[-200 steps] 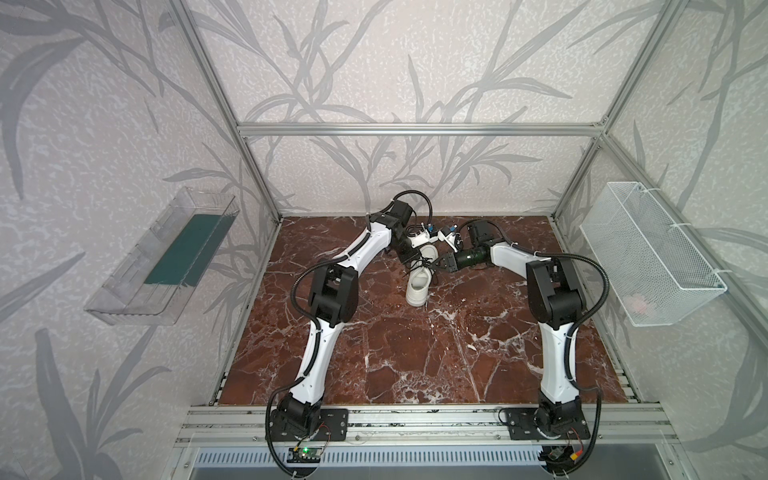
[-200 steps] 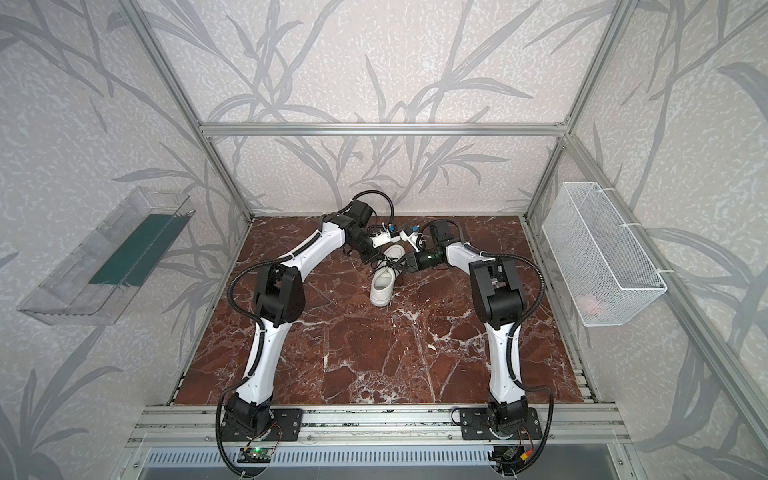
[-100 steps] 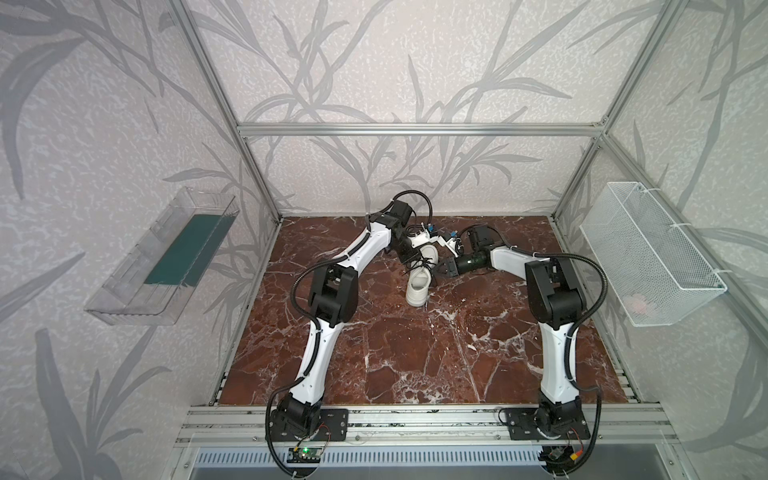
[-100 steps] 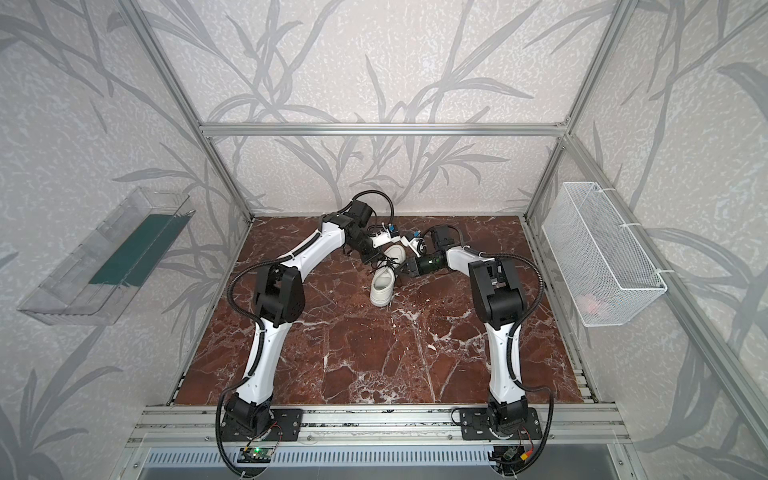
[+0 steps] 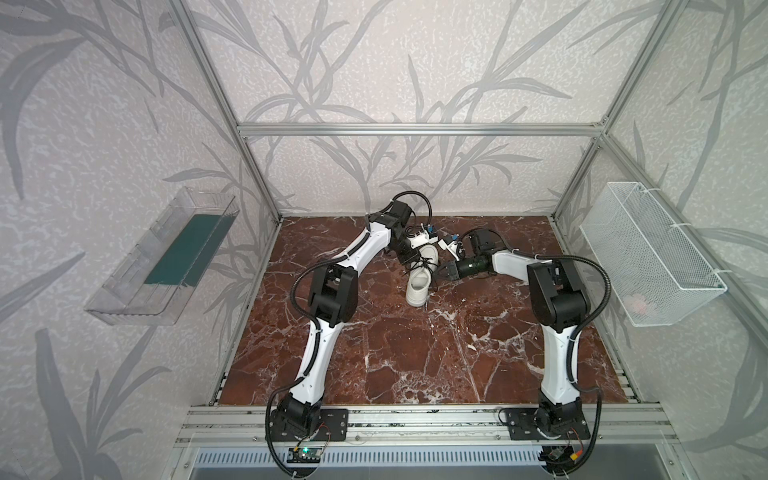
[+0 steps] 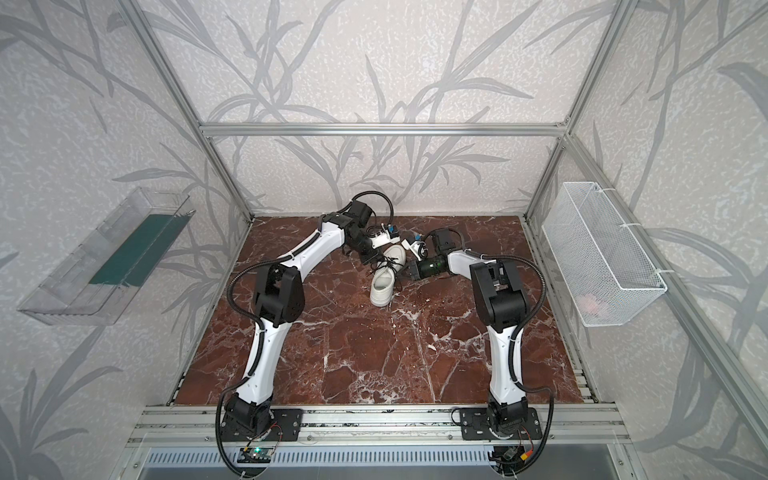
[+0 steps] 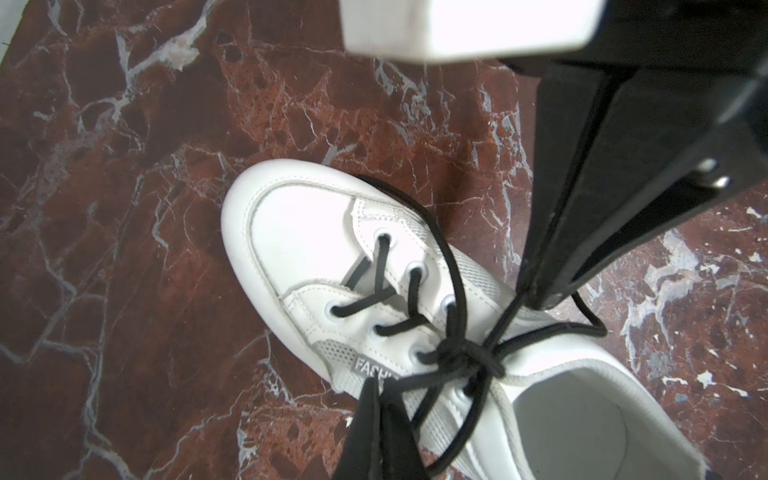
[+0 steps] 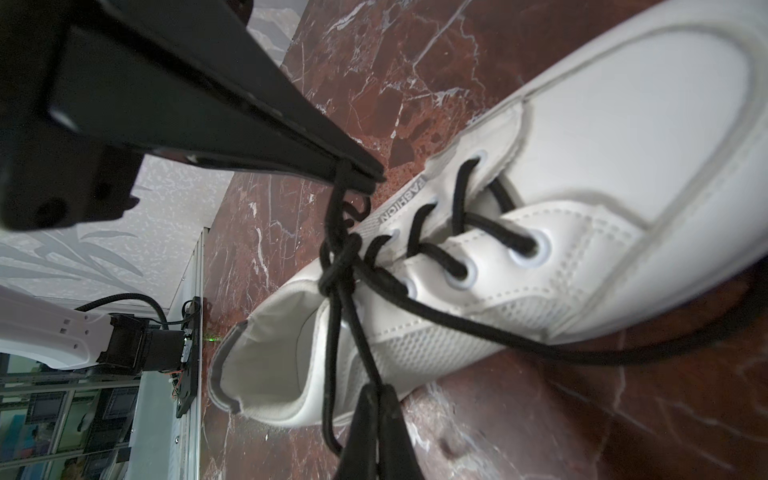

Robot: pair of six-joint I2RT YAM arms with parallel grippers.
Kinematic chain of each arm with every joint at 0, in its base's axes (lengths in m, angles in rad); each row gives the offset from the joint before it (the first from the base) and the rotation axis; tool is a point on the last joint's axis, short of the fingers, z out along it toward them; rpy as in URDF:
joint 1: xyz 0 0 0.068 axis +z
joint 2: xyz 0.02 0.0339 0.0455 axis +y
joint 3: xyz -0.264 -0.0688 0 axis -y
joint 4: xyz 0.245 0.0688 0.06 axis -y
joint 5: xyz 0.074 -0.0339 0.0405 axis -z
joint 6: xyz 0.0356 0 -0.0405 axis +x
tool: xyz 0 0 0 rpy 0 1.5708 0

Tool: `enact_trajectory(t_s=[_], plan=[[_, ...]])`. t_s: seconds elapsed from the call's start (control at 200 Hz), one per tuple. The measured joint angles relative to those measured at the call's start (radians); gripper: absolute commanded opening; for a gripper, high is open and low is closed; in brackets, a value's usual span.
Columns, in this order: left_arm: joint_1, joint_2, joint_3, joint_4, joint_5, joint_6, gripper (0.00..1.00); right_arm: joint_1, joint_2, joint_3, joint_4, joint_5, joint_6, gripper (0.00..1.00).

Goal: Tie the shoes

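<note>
Two grippers draw a bow tight on a white shoe (image 5: 419,279) lying at the back middle of the marble table (image 5: 415,357). Your left gripper (image 7: 376,399) is clamped on one black lace (image 7: 478,353) loop; your right gripper (image 8: 376,397) pinches the opposite loop, both jaws fully closed. Pull evenly and straight apart, keeping the knot (image 8: 338,266) centred over the tongue, and stop before the shoe drags sideways.

In both top views the laces (image 5: 420,266) are too small to trace. The shoe's (image 7: 316,232) heel is cut off by the left wrist view's edge, its toe by the right wrist view's. The pink item (image 5: 638,305) in the basket (image 5: 665,232) is too blurred to identify.
</note>
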Motion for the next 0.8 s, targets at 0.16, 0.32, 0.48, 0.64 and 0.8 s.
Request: enact_trajectory(t_s=[0.16, 0.32, 0.48, 0.64, 0.8], plan=[[0.000, 0.000, 0.000, 0.000, -0.009, 0.008, 0.00, 0.000, -0.040, -0.022, 0.005, 0.024, 0.000, 0.00], [0.000, 0.000, 0.000, 0.000, -0.036, 0.016, 0.00, 0.001, -0.048, -0.032, 0.006, 0.045, 0.000, 0.00], [0.000, 0.000, 0.000, 0.000, -0.069, 0.025, 0.00, 0.000, -0.048, -0.052, 0.005, 0.063, 0.000, 0.00], [0.000, 0.000, 0.000, 0.000, -0.103, 0.031, 0.00, 0.000, -0.059, -0.071, 0.005, 0.071, 0.000, 0.00], [-0.001, 0.000, 0.000, 0.000, -0.132, 0.033, 0.00, 0.000, -0.095, -0.086, 0.004, 0.077, 0.000, 0.00]])
